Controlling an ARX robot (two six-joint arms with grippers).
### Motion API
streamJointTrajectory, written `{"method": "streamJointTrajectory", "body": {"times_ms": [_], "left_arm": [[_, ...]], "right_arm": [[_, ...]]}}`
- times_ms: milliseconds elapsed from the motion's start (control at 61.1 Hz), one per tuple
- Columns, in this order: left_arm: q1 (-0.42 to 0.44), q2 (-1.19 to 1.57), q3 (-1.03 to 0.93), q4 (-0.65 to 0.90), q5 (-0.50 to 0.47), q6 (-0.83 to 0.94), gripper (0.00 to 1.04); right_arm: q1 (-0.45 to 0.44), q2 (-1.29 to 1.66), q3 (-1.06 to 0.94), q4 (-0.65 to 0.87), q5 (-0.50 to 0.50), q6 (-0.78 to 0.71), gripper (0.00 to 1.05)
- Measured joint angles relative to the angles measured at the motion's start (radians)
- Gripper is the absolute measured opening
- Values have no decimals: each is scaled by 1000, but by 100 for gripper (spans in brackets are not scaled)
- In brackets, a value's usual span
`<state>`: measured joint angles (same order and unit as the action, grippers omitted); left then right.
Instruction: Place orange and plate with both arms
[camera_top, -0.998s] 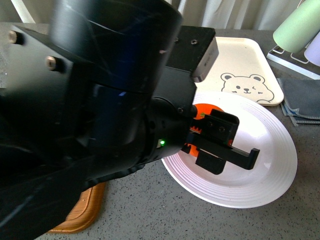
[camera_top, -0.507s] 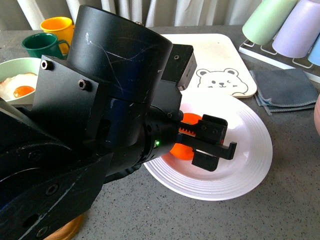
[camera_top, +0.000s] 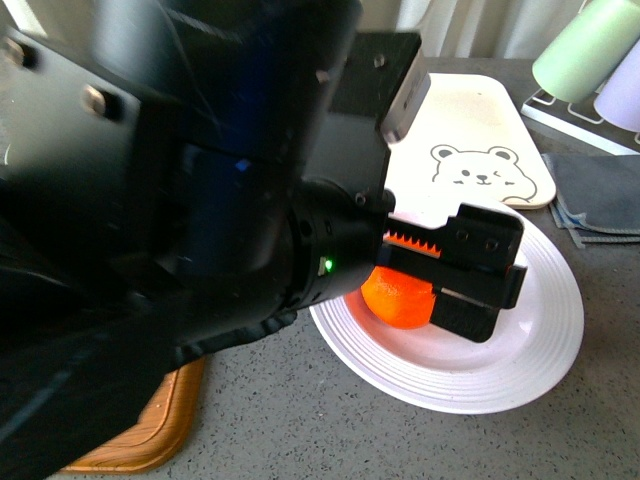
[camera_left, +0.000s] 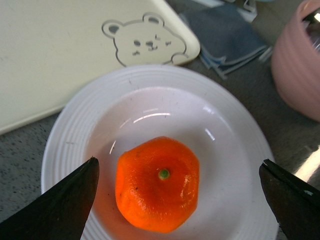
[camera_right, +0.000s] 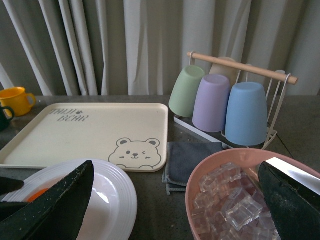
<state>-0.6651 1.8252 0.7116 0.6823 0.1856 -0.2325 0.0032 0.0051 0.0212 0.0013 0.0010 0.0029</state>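
- The bright orange mandarin with dimpled skin (camera_left: 157, 182) lies in the well of the large round white ridged plate (camera_left: 65, 145), its small green stem mark facing up.
- The left gripper (camera_left: 180, 166) hangs directly above the mandarin with its jaws spread wide; in the left wrist view the two dark fingertips (camera_left: 75, 200) stand out to either side of the fruit and touch neither it nor each other.
- From the front, the bulky black left arm fills most of the picture, and its gripper body covers part of the mandarin.
- The plate rests on the grey speckled tabletop (camera_top: 300, 420), just beside the near corner of the cream rectangular bear-printed tray (camera_left: 60, 50).
- A folded grey cloth (camera_right: 187, 157) lies beside the tray.
- The right gripper (camera_right: 175, 172) is spread open and holds nothing; it sits near a pink ribbed bowl of clear ice cubes (camera_right: 230, 200).
- Behind the bowl, a wire rack with a wooden bar (camera_right: 240, 65) carries upside-down green, lilac and blue cups.
- A wooden board's rounded corner (camera_top: 150, 430) shows under the left arm.
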Motion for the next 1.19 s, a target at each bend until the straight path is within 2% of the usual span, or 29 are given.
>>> {"method": "streamJointTrajectory", "body": {"times_ms": [164, 196, 213, 245, 262, 278, 295, 344, 376, 442, 507, 589, 655, 900, 1195], "left_arm": [[80, -178, -102, 6, 45, 34, 96], [79, -190, -123, 48, -29, 63, 93], [71, -190, -144, 124, -136, 85, 90], [68, -190, -178, 238, -267, 114, 85], [68, -192, -205, 304, -373, 134, 81], [69, -196, -220, 333, -412, 142, 79], [73, -206, -251, 384, -491, 160, 76], [101, -248, -320, 466, -634, 183, 67], [144, -305, -372, 483, -676, 196, 58], [213, -423, -466, 467, -618, 210, 39], [248, -478, -507, 446, -587, 214, 29], [317, -588, -568, 393, -526, 217, 10], [346, -647, -592, 360, -488, 217, 2], [459, -882, -663, 195, -385, 222, 2], [548, -1144, -696, -25, -297, 222, 2]], "right_arm": [[0, 0, 0, 0, 0, 0, 96], [0, 0, 0, 0, 1, 0, 96], [0, 0, 0, 0, 2, 0, 96], [0, 0, 0, 0, -2, 0, 96], [0, 0, 0, 0, -6, 0, 96], [0, 0, 0, 0, -5, 0, 96], [0, 0, 0, 0, -5, 0, 96], [0, 0, 0, 0, -3, 0, 96], [0, 0, 0, 0, 2, 0, 96], [0, 0, 0, 0, 2, 0, 96], [0, 0, 0, 0, -2, 0, 96], [0, 0, 0, 0, -1, 0, 96], [0, 0, 0, 0, -1, 0, 96], [0, 0, 0, 0, -2, 0, 96], [0, 0, 0, 0, -1, 0, 96]]}}
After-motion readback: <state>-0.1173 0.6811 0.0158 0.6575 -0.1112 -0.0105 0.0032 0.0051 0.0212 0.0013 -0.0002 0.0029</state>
